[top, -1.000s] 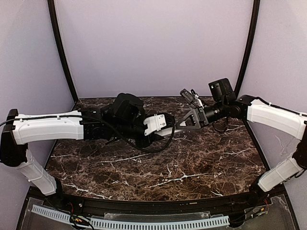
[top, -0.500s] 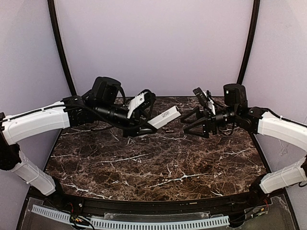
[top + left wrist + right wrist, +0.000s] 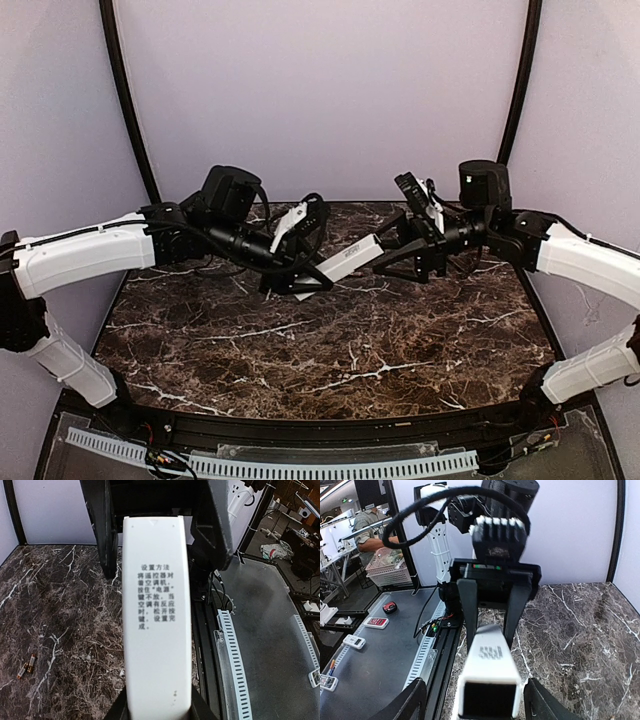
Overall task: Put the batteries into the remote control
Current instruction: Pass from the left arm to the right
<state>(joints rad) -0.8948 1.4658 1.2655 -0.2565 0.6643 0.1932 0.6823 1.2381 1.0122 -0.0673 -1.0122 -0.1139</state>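
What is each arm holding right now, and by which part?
The left pincer grips the remote by one end. The right pincer holds nothing: it stands open around the remote's free end, not touching it.

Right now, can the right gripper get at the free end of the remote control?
Probably yes. The left gripper holds the remote control out toward it, and the right gripper has its open fingers on either side of the free end, with nothing between.
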